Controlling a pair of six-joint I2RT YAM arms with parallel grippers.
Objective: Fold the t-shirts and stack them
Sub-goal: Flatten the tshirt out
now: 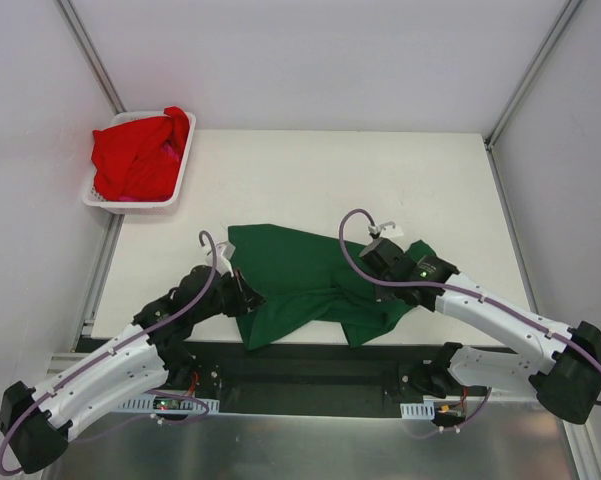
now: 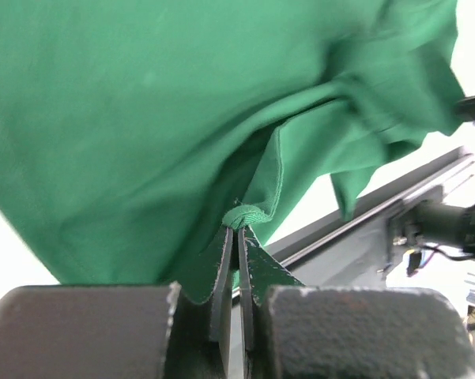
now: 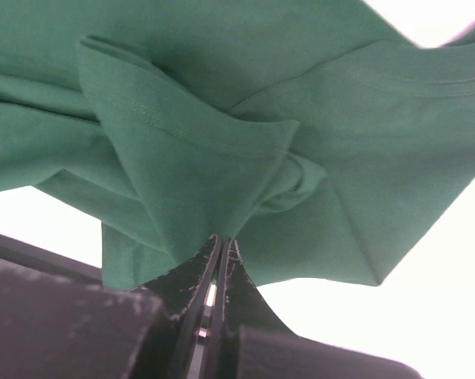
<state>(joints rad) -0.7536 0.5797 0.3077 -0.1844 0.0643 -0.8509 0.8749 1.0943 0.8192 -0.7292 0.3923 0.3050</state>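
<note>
At far left, white basket (image 1: 130, 205) holds crumpled red t-shirt (image 1: 135, 155).
Near edge of table (image 1: 380, 170): green t-shirt (image 1: 300, 275) bunched; left gripper (image 2: 237, 230) and right gripper (image 3: 221, 241) each pinch its cloth, jaws pressed together.

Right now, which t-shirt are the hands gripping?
The dark green t-shirt, rumpled on the table: the left hand and right hand are both shut on its cloth. The red t-shirt sits bunched in the white basket, untouched.
</note>
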